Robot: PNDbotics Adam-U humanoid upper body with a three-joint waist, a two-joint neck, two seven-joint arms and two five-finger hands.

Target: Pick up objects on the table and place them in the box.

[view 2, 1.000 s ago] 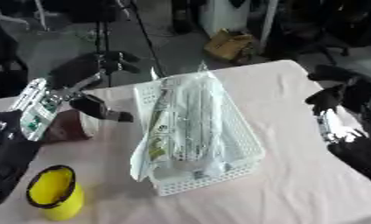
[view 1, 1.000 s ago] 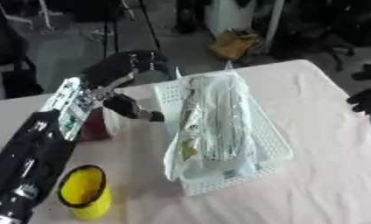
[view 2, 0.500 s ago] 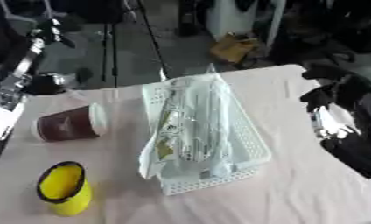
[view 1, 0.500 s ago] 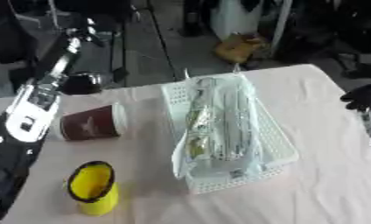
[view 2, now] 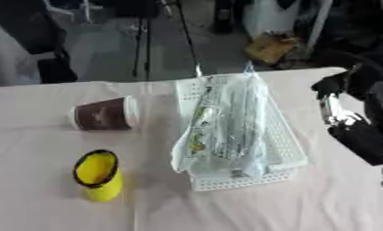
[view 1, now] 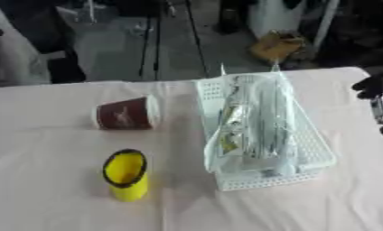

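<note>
Right eye view, right hand (view 2: 359,115), fingers unclear

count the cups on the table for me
2. A brown paper cup lies on its side left of the white basket; a yellow cup stands upright nearer the front. The plastic bags could hide more in the basket.
</note>
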